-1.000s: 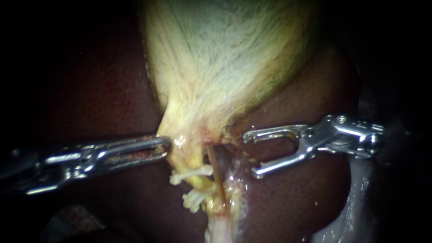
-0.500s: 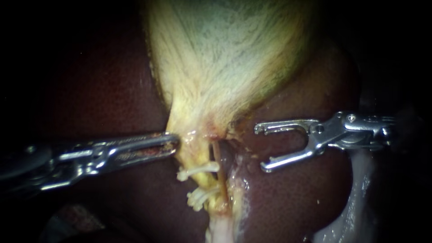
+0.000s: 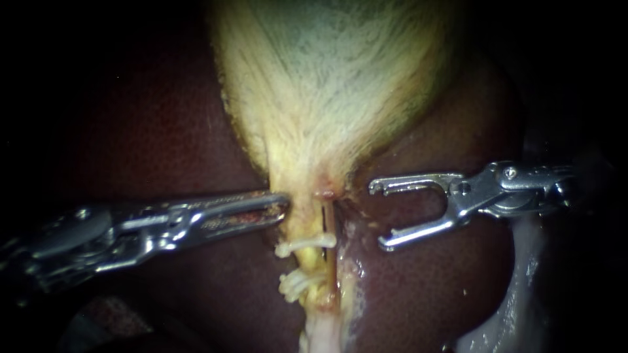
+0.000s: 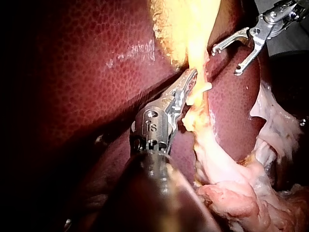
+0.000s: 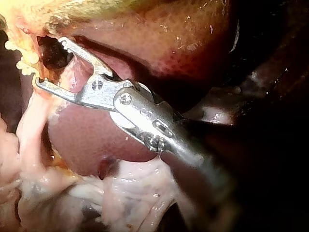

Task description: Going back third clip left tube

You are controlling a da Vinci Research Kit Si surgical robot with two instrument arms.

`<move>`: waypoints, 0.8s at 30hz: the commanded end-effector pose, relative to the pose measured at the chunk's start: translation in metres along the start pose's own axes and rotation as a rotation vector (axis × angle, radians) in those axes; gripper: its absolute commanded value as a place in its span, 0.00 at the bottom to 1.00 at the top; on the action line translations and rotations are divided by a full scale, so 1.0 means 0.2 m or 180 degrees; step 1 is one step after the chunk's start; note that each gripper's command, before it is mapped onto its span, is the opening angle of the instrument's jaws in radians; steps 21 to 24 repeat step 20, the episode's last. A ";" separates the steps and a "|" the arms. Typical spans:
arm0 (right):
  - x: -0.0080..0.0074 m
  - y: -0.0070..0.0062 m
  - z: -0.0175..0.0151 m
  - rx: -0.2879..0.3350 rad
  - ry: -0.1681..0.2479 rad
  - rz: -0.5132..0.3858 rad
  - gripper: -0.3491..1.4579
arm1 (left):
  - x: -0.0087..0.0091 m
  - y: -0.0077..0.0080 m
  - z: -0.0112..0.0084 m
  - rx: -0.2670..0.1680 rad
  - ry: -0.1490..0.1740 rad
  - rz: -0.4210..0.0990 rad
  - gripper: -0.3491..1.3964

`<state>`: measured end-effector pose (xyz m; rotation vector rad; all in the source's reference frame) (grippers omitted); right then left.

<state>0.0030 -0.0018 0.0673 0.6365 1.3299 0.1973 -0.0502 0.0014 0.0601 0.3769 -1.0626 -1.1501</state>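
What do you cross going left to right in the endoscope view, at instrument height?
left instrument → tube bearing the upper clip → right instrument, jaws open

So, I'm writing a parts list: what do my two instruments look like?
Both are shiny silver metal. The left instrument ends in a long, narrow, slotted pincer; the right instrument has a forked pincer with hooked tips and a hinge pin.

Dark red liver (image 3: 163, 131) fills the backdrop, brightly lit mid-view, fading to black at the edges.
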 end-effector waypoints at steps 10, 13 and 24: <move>0.000 0.000 0.000 -0.0002 -0.0003 -0.0029 0.52 | 0.000 0.000 0.000 0.0006 0.0001 0.0001 0.00; 0.000 -0.001 0.000 -0.0003 -0.0004 -0.0054 0.52 | 0.000 0.000 0.000 0.0006 0.0002 0.0001 0.00; 0.001 -0.001 0.000 -0.0003 -0.0004 -0.0055 0.52 | 0.000 0.001 0.000 0.0007 0.0012 0.0003 0.00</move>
